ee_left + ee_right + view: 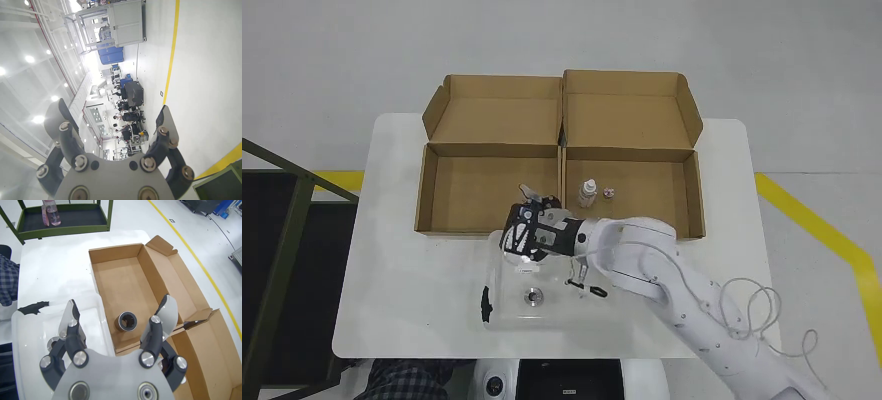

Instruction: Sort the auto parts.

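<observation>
Bushing (126, 321), a short black cylinder with a metal rim, sits on the floor of the left box (467, 190). It is close to that box's near wall and toward its right end, with its open bore turned to the right hand (121, 303). That hand hangs above the box's near edge, its fingers spread wide with nothing between them and apart from the bushing. Just near of the box a clear tray (557, 305) lies on the white table (412, 270). In it are a metal ring (531, 295), a black strip (485, 303) at its left edge and a black bolt-like piece (587, 288) to the right. The right box (652, 205), side by side with the left one, holds a small bottle-shaped part (588, 190) and a small round part (610, 190) near its left wall. The left hand (112, 108) points out into the room, fingers wide and empty.
</observation>
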